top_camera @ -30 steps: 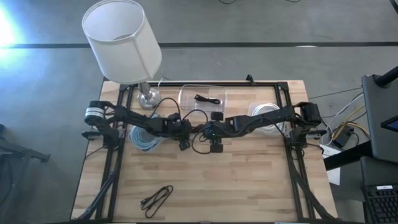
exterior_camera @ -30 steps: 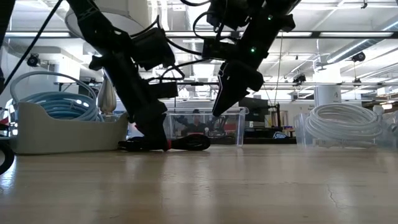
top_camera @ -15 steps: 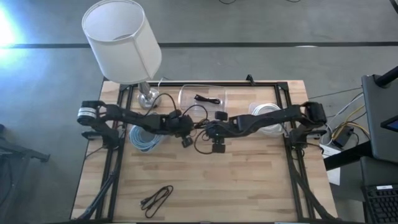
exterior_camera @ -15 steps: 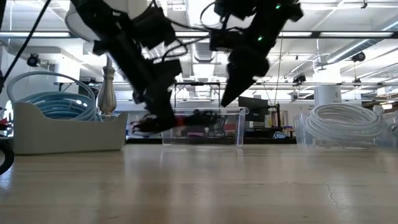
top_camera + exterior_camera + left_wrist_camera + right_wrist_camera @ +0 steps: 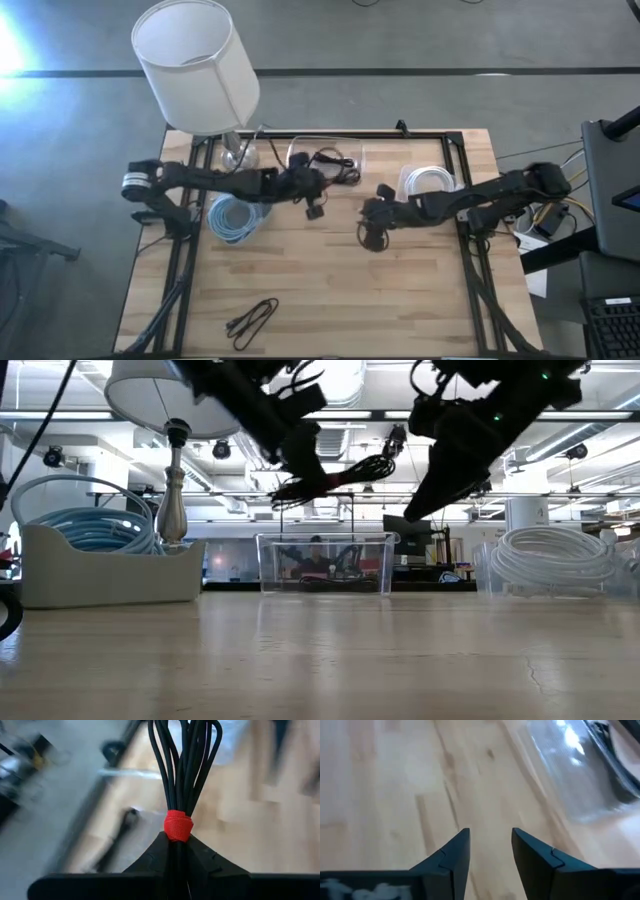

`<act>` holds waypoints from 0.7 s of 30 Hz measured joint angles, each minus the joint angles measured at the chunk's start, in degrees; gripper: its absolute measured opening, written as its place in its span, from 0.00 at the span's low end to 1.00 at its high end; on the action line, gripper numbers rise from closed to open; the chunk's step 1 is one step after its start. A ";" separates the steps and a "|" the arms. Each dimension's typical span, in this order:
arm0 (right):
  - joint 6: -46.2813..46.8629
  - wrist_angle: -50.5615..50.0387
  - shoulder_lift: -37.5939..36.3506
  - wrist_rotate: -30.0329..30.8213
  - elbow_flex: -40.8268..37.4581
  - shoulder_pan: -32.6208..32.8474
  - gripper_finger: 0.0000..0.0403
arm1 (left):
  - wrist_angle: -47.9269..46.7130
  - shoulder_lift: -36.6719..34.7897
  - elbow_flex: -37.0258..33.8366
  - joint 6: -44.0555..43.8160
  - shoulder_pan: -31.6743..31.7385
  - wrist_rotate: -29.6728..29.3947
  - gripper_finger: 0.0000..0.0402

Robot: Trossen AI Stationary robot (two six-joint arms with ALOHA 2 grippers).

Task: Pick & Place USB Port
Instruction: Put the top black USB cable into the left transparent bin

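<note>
A coiled black USB cable (image 5: 186,765), bound by a red tie (image 5: 178,826), hangs in the air above the clear box (image 5: 320,565) at the table's far middle. My left gripper (image 5: 178,842) is shut on this cable (image 5: 350,468); in the high view the left gripper (image 5: 322,188) reaches in from the left. My right gripper (image 5: 491,842) is open with nothing between its fingers, over bare wood to the right of the box. The right gripper (image 5: 415,515) is raised well above the table. My left gripper pinches the bundled strands between its two fingers just behind the red tie (image 5: 178,834). The fingers lie along the bundle, and the loops (image 5: 185,750) stick out past the fingertips. The cable is lifted clear, roughly level, above the clear box.
A white-shaded lamp (image 5: 195,65) stands at the far left, with a bin of light-blue cable (image 5: 232,217) beside it. A bin of white cable (image 5: 428,180) sits at the far right. Another black cable (image 5: 252,320) lies near the front left.
My left gripper has shut on the black cable where it lay on the table. It has lifted the cable clear and carried it up and toward the far edge, over the clear box. My right gripper has drawn back toward the table's right edge.
</note>
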 joint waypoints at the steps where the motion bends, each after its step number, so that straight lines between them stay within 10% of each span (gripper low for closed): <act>1: -0.07 2.73 -0.51 -0.83 -1.34 0.00 0.34 | -0.11 0.67 1.37 2.50 0.90 -0.12 0.10; 21: -2.33 9.74 1.23 -2.72 -5.71 -0.02 0.34 | -8.66 16.29 12.34 7.81 14.75 3.97 0.14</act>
